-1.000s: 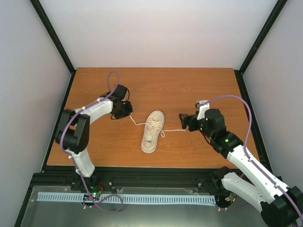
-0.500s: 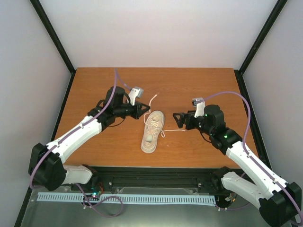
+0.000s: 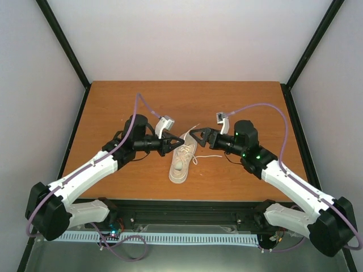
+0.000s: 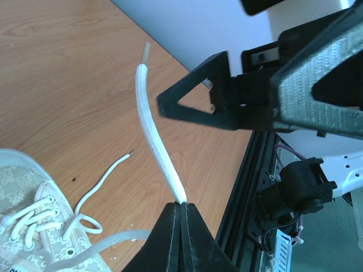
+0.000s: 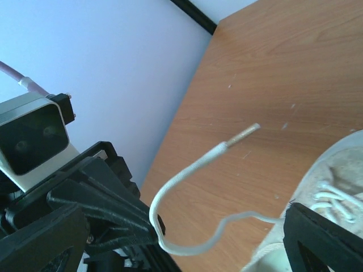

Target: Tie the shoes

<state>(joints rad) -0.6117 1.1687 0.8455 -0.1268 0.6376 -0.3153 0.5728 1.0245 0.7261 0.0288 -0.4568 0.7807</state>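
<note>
The cream sneaker [image 3: 182, 158] lies mid-table, toe away from me. My left gripper [image 3: 172, 143] is shut on one pale lace [image 4: 152, 127] and holds it above the shoe; the lace stands up from the closed jaws [image 4: 181, 205] with its tip free. My right gripper [image 3: 194, 136] is open just right of it, facing it. In the right wrist view the held lace [image 5: 187, 173] curves through the gap between my right fingers [image 5: 320, 243], touching neither. The other lace [image 3: 211, 156] lies loose on the table, also seen in the left wrist view [image 4: 105, 178].
The wooden table [image 3: 113, 107] is bounded by black frame rails [image 3: 187, 205] at the near edge and posts at the back corners. The two grippers are very close together over the shoe.
My left gripper swung right from the table's left side to the shoe, lifting its lace. My right gripper moved left to meet it; the right lace now lies slack.
</note>
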